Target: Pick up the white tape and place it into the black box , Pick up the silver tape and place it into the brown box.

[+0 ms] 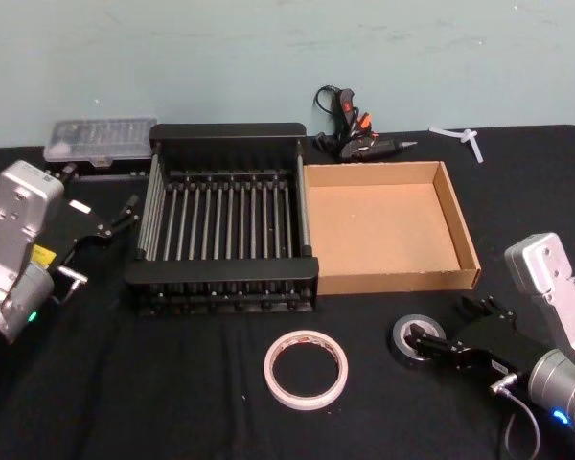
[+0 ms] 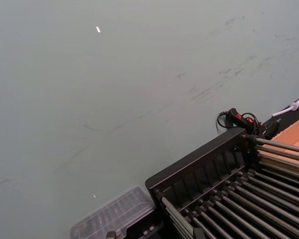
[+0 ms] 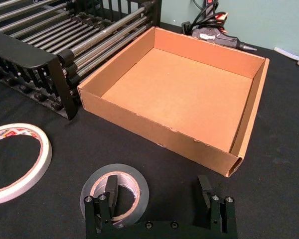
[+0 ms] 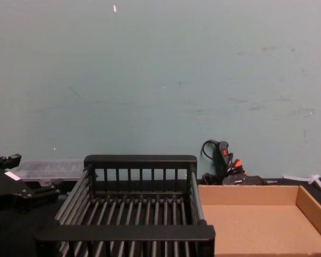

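Right gripper (image 3: 159, 196) sits low on the black table (image 1: 172, 383) with its fingers spread apart, one finger inside the hole of the silver tape (image 3: 115, 191), which lies flat in front of the brown box (image 1: 470, 244). Left gripper (image 1: 125, 213) hangs parked to the left of the black box (image 1: 230, 134), with its fingers spread apart. Black box and brown box stand side by side, touching, and the white tape (image 1: 306, 369) lies flat near the silver tape, in front of the black box.
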{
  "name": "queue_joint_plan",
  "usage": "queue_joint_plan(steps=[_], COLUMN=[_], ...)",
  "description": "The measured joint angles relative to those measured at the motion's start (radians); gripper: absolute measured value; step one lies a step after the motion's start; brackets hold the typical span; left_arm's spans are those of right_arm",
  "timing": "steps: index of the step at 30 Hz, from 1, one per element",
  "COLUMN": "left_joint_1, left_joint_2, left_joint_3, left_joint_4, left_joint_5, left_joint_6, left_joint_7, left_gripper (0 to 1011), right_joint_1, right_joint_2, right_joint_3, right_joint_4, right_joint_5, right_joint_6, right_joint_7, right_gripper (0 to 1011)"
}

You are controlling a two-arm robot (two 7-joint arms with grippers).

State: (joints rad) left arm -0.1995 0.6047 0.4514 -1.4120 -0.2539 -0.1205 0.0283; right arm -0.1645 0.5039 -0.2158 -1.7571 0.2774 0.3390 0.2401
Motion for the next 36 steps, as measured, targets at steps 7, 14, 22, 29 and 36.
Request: queue_joint_plan(steps=[7, 14, 22, 29, 36], left_joint_1=[0.0, 0.0, 0.0, 0.0, 0.0], left_joint_2=[0.0, 0.0, 0.0, 0.0, 0.0], left_joint_3=[0.0, 0.0, 0.0, 0.0, 0.0], left_joint_4=[0.0, 0.0, 0.0, 0.0, 0.0], left_joint_5=[0.0, 0.0, 0.0, 0.0, 0.0], left_joint_6=[0.0, 0.0, 0.0, 0.0, 0.0], left_joint_7=[0.0, 0.0, 0.0, 0.0, 0.0], left_gripper=[1001, 1001, 1001, 1001, 1001], right_joint_1=[0.0, -0.002, 0.0, 0.001, 0.001], right_joint_2=[-0.015, -0.027, -0.029, -0.03, -0.03], right_joint_3=[0.012, 0.023, 0.025, 0.025, 0.024], right_joint_4=[0.003, 0.005, 0.007, 0.007, 0.007], right_joint_5=[-0.006, -0.011, -0.016, -0.021, -0.02], right_joint_6=[0.008, 0.017, 0.027, 0.028, 0.028], right_joint_7=[0.011, 0.022, 0.036, 0.036, 0.036], right_gripper=[1002, 1002, 1002, 1002, 1000])
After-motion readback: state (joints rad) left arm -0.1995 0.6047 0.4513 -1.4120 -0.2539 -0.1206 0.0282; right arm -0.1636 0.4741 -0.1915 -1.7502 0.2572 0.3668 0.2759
